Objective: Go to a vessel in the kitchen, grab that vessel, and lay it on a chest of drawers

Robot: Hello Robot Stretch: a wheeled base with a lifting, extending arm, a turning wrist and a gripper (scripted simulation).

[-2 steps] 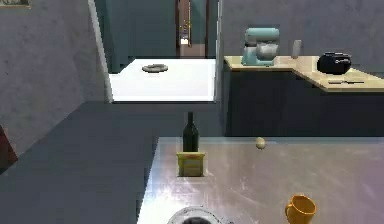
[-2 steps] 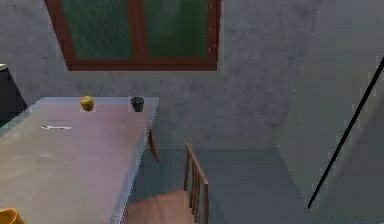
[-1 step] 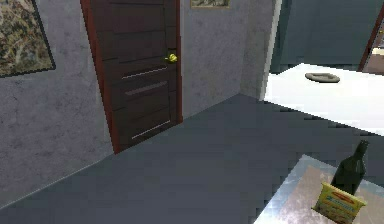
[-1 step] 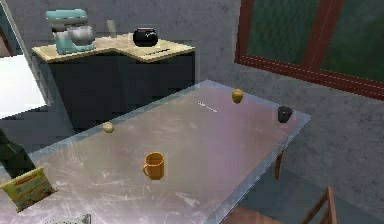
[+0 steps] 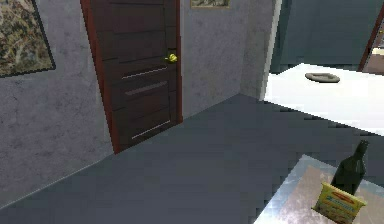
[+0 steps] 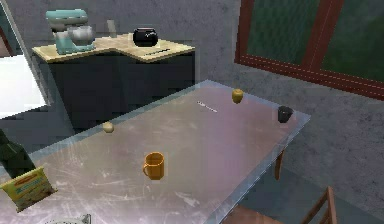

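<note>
where the table (image 6: 210,140) spreads | orange mug (image 6: 153,165); dark cup (image 6: 285,114); bottle (image 5: 352,166)

Wall picture (image 5: 20,35) cut at left edge, chair (image 6: 320,200) at bottom, tan blob (image 6: 107,127) unidentifiable

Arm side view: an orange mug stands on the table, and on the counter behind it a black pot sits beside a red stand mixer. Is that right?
Not quite: the stand mixer is teal, not red. The arm side view shows it on the counter beside the black pot. The orange mug stands on the table, as you said.
</note>
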